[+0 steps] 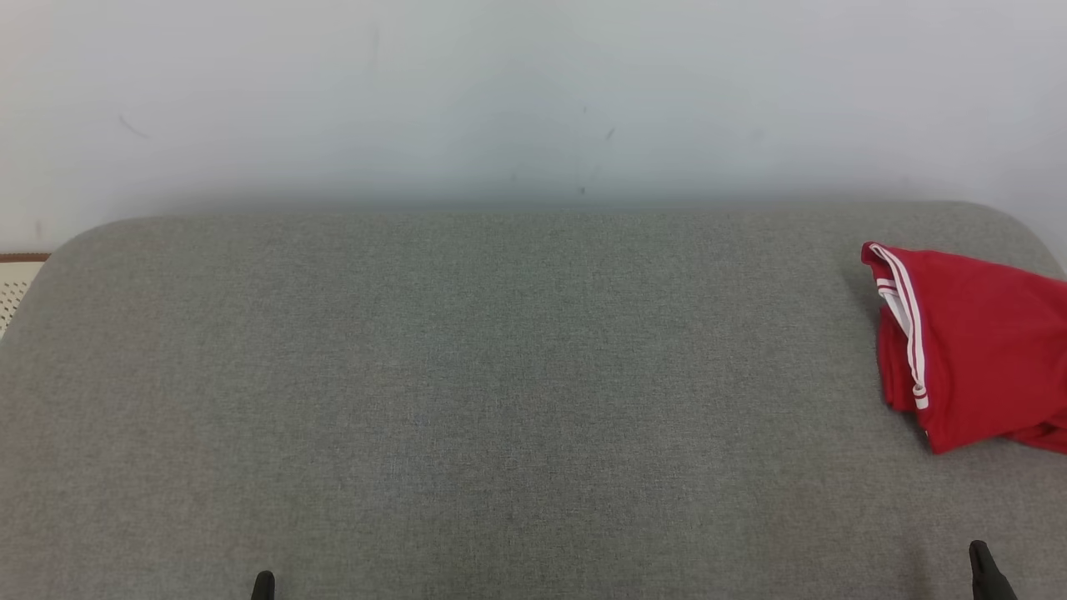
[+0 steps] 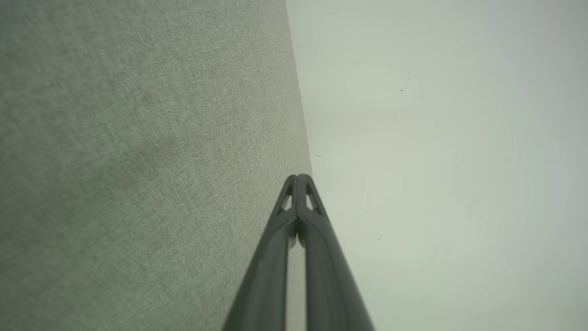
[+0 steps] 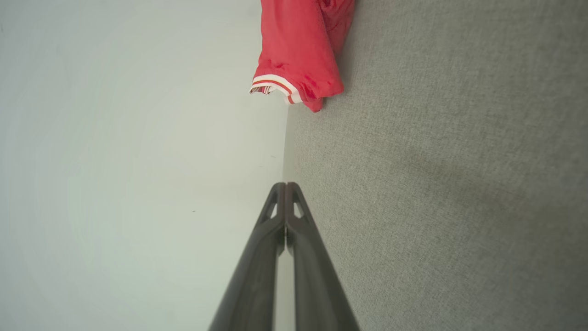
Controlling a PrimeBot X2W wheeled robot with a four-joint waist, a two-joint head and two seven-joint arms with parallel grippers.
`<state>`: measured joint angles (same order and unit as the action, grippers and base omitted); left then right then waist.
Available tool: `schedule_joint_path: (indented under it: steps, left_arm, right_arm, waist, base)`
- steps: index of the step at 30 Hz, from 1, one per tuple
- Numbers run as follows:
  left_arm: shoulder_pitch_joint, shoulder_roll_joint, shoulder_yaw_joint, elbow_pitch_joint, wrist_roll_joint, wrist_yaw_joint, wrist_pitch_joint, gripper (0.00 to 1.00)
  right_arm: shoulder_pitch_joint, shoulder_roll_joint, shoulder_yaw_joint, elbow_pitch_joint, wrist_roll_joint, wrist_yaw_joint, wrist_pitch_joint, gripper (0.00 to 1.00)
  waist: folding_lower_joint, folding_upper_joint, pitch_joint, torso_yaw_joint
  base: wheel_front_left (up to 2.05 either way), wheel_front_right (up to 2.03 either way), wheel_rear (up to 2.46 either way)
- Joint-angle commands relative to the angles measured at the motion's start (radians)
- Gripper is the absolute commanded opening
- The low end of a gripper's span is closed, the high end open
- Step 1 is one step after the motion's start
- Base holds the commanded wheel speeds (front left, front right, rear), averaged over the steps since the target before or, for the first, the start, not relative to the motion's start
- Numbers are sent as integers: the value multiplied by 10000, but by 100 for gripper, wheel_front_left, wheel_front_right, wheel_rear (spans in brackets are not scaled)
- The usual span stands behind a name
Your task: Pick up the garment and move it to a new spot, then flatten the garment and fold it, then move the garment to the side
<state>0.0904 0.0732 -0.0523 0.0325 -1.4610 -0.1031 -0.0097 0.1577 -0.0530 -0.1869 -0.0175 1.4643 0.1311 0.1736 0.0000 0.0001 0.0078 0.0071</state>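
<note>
Over grey cushion (image 1: pixel 500 375), left gripper (image 2: pixel 298 177) and right gripper (image 3: pixel 285 185) hover closed.

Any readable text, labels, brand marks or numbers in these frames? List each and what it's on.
None readable.
The red garment has white stripe trim but no print or tag in view, and part of it runs off the frame edge.
The grey fabric surface and the wall have faint scuffs, no writing.
The left end effector and the right end effector have plain dark fingers, no markings.
</note>
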Motion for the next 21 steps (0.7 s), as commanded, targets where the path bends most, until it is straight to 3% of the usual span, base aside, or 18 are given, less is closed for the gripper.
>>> schedule_joint_path:
  steps: [1,21]
  left_arm:
    - [121,-22,65,-61,-225,-46,64,0]
    - [374,-233,323,-105,-1599,-289,342,0]
  right_arm:
    - [-69,12,-57,16,234,-5,34,0]
    - [-103,35,-320,305,1910,-7,304,0]
  waist:
    - [0,-1,2,-4]
    - [0,-1,38,-69]
  base:
    - [0,0,0]
    - [0,0,0]
